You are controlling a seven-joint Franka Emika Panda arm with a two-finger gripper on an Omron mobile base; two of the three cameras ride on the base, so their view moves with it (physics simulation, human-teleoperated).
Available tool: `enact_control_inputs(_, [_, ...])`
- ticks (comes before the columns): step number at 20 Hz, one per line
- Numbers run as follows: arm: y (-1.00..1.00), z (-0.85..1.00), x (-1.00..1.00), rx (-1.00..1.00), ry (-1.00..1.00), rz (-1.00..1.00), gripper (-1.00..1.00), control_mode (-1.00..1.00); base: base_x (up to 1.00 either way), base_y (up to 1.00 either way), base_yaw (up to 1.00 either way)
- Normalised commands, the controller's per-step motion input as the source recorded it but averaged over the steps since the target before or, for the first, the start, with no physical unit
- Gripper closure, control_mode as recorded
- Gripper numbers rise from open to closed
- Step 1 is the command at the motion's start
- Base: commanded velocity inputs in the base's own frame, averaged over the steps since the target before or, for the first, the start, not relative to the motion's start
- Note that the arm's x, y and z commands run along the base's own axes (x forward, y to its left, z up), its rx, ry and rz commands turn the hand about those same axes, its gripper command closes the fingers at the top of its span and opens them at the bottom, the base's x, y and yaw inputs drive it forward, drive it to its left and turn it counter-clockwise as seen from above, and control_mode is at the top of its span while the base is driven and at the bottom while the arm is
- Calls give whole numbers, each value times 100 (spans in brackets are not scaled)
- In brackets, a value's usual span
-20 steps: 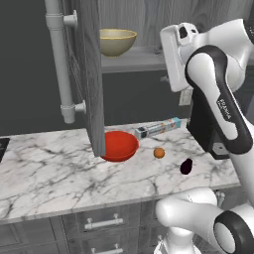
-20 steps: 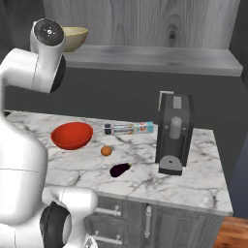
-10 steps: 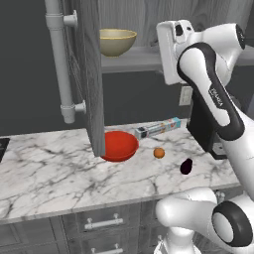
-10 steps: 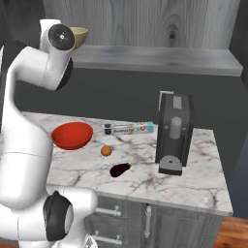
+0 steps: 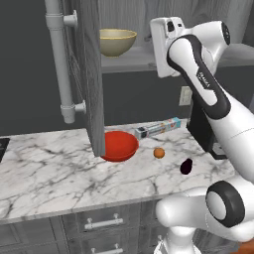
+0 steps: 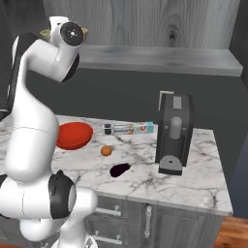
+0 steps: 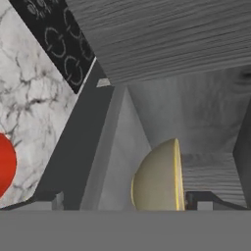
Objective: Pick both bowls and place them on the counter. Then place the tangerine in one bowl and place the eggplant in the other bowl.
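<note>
Arm raised high, its hand at shelf height just right of the tan bowl (image 5: 117, 41), which sits on the grey shelf (image 5: 144, 60) inside the open cabinet, beside the cabinet door (image 5: 88, 74). Hand view rolled sideways: tan bowl (image 7: 158, 177) seen side-on, yellowish rim toward the right, lying between the two dark finger tips (image 7: 198, 199) of the gripper (image 7: 125, 203); tips stand wide apart, one either side of the bowl, contact with it not discernible. Red bowl (image 5: 119, 145) rests on the marble counter (image 5: 49, 171), just under the lower edge of the door. Tangerine (image 5: 158, 153) on the counter right of the red bowl, apart from it. Eggplant (image 5: 186, 166) nearer the front edge, right of the tangerine, not touching. Long boxed roll (image 5: 158, 128) lies behind the tangerine. Black coffee machine (image 6: 174, 133) stands at the counter's right end.
</note>
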Motion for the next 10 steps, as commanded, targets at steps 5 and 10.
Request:
enact_control_inputs(5, [2, 23, 35, 0, 0, 2, -100, -100, 0, 0, 0])
enact_control_inputs(10, [8, 14, 35, -2, 0, 0, -100, -100, 0, 0, 0])
